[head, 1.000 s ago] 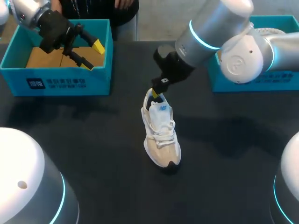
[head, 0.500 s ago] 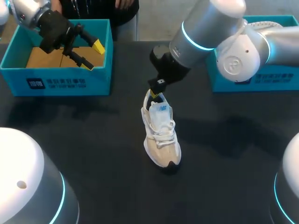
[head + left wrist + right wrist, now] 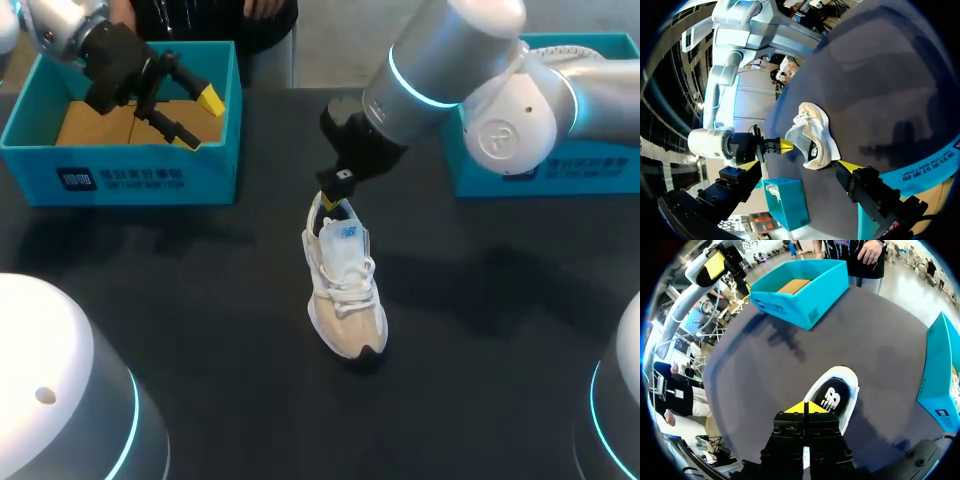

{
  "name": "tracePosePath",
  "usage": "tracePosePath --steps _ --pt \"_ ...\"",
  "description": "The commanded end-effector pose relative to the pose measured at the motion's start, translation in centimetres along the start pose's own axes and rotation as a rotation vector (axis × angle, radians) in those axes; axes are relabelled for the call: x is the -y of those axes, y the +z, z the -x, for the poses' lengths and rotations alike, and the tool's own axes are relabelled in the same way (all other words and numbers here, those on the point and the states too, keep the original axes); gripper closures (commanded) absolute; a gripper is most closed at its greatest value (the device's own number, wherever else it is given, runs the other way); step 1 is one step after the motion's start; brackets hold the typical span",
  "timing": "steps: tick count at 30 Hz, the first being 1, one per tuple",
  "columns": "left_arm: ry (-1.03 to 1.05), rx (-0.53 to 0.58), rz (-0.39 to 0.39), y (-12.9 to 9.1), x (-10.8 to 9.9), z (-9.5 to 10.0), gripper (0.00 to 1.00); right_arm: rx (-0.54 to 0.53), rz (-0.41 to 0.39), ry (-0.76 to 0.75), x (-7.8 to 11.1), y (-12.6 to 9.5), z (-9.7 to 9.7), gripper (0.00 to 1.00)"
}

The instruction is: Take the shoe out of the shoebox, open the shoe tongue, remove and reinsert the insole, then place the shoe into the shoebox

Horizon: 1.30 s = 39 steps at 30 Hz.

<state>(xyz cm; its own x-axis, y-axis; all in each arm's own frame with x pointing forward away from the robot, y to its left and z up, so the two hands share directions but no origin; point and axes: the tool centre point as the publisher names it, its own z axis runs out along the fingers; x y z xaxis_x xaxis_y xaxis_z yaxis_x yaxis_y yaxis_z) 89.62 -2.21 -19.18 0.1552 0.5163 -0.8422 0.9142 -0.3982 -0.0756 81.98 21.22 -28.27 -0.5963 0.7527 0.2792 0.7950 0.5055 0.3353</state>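
A white and beige sneaker [image 3: 345,285] stands on the black table, toe toward me. My right gripper [image 3: 338,206] is shut at the heel rim of the shoe [image 3: 832,395], its yellow tips pressed together [image 3: 805,407]; I cannot tell whether they pinch the collar. The dark insole shows inside the shoe opening just ahead of them. My left gripper [image 3: 195,118] hangs open above the open teal shoebox [image 3: 140,180] at the back left, nothing between its fingers. In the left wrist view the sneaker [image 3: 812,132] lies far ahead of that open gripper [image 3: 800,165].
A second teal shoebox [image 3: 540,160] at the back right holds another white shoe [image 3: 575,68]. My right arm's big elbow joint [image 3: 520,110] hangs over that box's front. Bare black tabletop lies around the sneaker.
My right arm's upper links have shifted slightly to the left; its gripper stays at the shoe's heel. The left arm and the sneaker have not moved.
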Motion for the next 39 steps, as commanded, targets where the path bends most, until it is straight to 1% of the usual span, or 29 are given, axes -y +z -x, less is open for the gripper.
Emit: tracePosePath --steps 1,3,8,11,16,19,22,27,28,33,39 --pt "0.000 -0.003 0.000 -0.1 0.0 0.0 0.00 0.002 0.001 0.001 0.1 0.0 -0.1 1.00" --pt "0.000 -0.003 0.000 -0.1 0.0 0.0 0.00 0.004 0.009 0.011 0.3 0.1 -0.1 1.00" --pt "0.000 -0.003 0.000 -0.1 0.0 0.0 0.00 0.059 0.020 0.092 1.7 0.9 0.6 1.00" --pt "0.000 -0.003 0.000 -0.1 0.0 0.0 0.00 0.082 -0.006 0.118 2.2 1.3 0.9 1.00" --pt "0.000 -0.003 0.000 -0.1 0.0 0.0 0.00 0.095 -0.044 0.153 2.6 1.8 0.8 1.00" --pt "0.000 -0.003 0.000 -0.1 0.0 0.0 0.00 0.092 -0.045 0.169 2.8 2.0 0.8 1.00" --pt "0.000 -0.003 0.000 -0.1 0.0 0.0 0.00 0.109 -0.059 0.202 2.8 2.2 0.9 1.00" --pt "0.000 -0.003 0.000 -0.1 0.0 0.0 0.00 0.137 -0.051 0.233 2.3 3.1 0.7 1.00" --pt "0.000 -0.003 0.000 -0.1 0.0 0.0 0.00 0.158 -0.070 0.241 2.2 3.4 0.7 1.00" --pt "0.000 -0.003 0.000 -0.1 0.0 0.0 0.00 0.157 -0.083 0.261 1.9 4.4 0.5 1.00" --pt "0.000 -0.003 0.000 -0.1 0.0 0.0 0.00 0.168 -0.106 0.298 2.4 5.7 0.8 1.00"
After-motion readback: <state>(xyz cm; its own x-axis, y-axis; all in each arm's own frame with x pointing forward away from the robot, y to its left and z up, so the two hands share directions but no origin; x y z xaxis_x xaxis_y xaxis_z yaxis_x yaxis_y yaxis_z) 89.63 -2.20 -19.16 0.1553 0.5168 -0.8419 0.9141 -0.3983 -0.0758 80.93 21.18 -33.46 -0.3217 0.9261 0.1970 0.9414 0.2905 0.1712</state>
